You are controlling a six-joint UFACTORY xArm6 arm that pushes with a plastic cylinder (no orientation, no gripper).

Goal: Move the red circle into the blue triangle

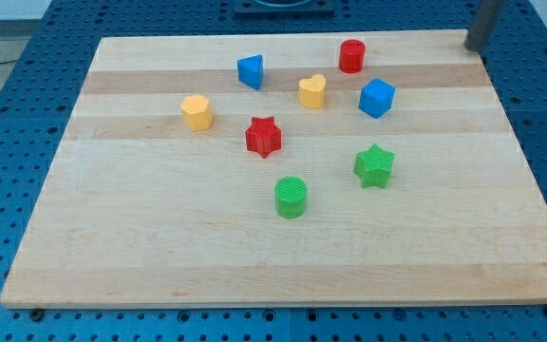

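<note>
The red circle [351, 56] stands near the board's top edge, right of centre. The blue triangle [251, 71] lies to its left, with a yellow heart [312, 91] below and between them. My rod shows at the view's top right corner; my tip [473, 46] is at the board's top right corner, far right of the red circle and touching no block.
A blue cube [376, 98] sits below and right of the red circle. A yellow hexagon [197, 112], a red star [263, 137], a green star [374, 166] and a green circle [291, 198] lie on the wooden board [112, 237].
</note>
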